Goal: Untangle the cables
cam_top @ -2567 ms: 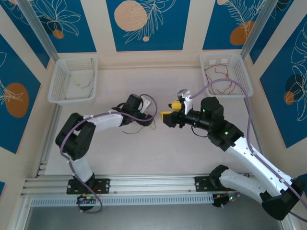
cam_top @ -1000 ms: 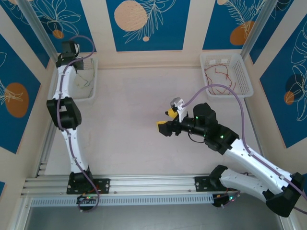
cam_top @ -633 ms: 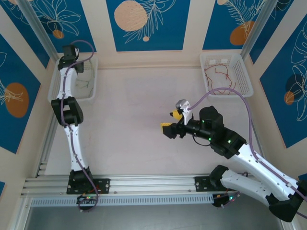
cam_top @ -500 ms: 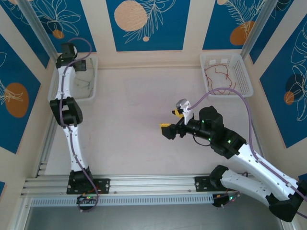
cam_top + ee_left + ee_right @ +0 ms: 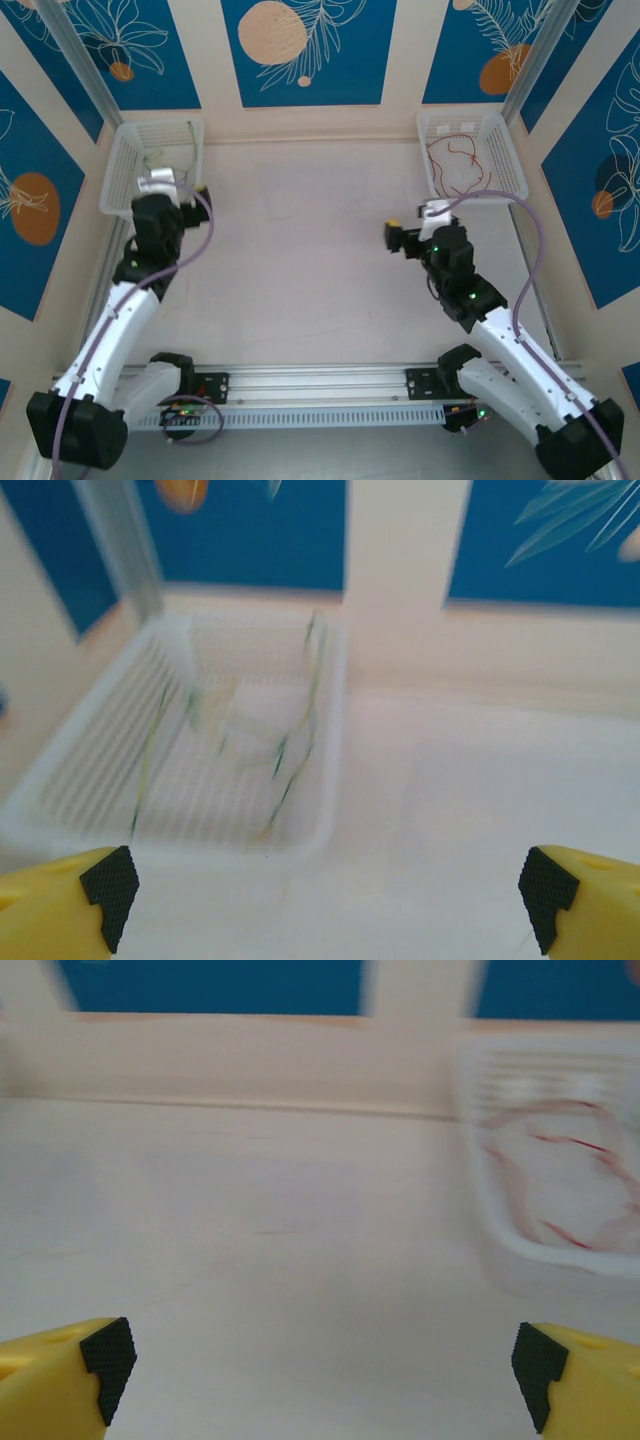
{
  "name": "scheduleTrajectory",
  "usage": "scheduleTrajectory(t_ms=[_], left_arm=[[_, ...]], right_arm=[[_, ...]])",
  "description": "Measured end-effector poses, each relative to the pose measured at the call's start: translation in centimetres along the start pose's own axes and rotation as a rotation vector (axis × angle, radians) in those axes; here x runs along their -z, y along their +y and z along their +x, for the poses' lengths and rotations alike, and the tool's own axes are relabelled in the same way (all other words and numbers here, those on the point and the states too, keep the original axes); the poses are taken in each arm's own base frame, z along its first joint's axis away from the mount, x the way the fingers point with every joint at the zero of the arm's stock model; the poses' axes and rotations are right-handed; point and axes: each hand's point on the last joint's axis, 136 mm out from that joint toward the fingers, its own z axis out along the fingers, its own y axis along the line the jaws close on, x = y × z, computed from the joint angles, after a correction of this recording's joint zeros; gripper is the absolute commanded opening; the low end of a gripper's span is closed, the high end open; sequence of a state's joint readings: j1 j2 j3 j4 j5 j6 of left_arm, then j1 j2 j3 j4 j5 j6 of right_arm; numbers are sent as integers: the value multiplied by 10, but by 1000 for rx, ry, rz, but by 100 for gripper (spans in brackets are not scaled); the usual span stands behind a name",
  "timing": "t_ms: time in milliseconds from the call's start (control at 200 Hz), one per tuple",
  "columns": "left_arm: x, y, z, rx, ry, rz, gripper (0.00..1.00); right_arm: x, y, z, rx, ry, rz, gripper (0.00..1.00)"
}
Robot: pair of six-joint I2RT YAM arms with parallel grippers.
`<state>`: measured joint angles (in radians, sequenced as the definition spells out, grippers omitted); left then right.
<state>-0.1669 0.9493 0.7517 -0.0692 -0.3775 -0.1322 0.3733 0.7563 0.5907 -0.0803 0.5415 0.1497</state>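
the left gripper [image 5: 325, 890] stands wide open. its two yellow fingers, tipped with black ribbed pads [image 5: 108, 880], sit at the lower corners of the left wrist view, and between them lies nothing but the pale table [image 5: 480, 810]. it has hold of nothing. just ahead of it and a little to its left sits a white slatted plastic basket [image 5: 335, 730], and in it lie the thin green and pale yellow wires [image 5: 290, 755], squiggled loosely over the floor, with one strand leaning up the far wall. the view is blurred, so how many wires there are, and whether they cross, cannot be told. in the top view this gripper hangs by the basket's near rim, apart from the wires.

the right gripper [image 5: 320, 1360] is likewise spread to its full width and grips nothing – only table shows between its fingers. ahead of it and off to its right is a second white slatted plastic basket [image 5: 480, 1210], and the thin red wire [image 5: 560, 1230] lies inside in loose loops. in the top view the red wire is by itself in that basket, well ahead of the gripper, which hangs over the table short of the basket's near left corner.
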Motion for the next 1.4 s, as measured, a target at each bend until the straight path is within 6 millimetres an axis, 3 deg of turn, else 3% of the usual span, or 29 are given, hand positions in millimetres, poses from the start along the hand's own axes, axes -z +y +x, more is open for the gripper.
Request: scheduleTrajectory(t_ms=[50,145,190,255,370,455,630,795,975,1095,1165,1235,1310,1400], left_arm=[[-6,9,53,-43,75,-38,100],[-9,20,142,-155,217,-64,100],[-8,23,164,-193,239,-62,100],[-11,26,180,-208,231,-63,100],[-24,28,180,-186,195,-53,100],[-38,24,174,-173,151,-24,100],[-59,12,164,-152,121,38,100],[-58,-1,139,-94,-23,117,100],[-56,-13,141,-93,-43,188,100],[-73,-19,155,-97,-14,205,100],[-78,-25,169,-118,35,233,100],[-77,-33,170,-139,34,261,100],[-84,-37,163,-147,43,260,100],[-94,-38,144,-139,14,247,100]], right_arm=[[-5,-34,11,-45,17,108,99],[-10,-73,40,-121,57,226,99],[-15,-89,58,-159,80,271,99],[-22,-104,83,-191,114,307,99],[-37,-117,126,-208,203,335,99],[-50,-115,137,-206,232,314,99],[-77,-105,129,-200,172,225,99],[-88,-75,114,-138,80,72,99],[-91,-42,112,-67,15,-76,99],[-105,-26,132,-18,63,-135,99],[-107,-24,138,-7,72,-144,99],[-108,-23,133,-1,54,-145,99],[-117,-27,126,-17,69,-145,99],[-129,-44,103,-54,38,-122,99]])
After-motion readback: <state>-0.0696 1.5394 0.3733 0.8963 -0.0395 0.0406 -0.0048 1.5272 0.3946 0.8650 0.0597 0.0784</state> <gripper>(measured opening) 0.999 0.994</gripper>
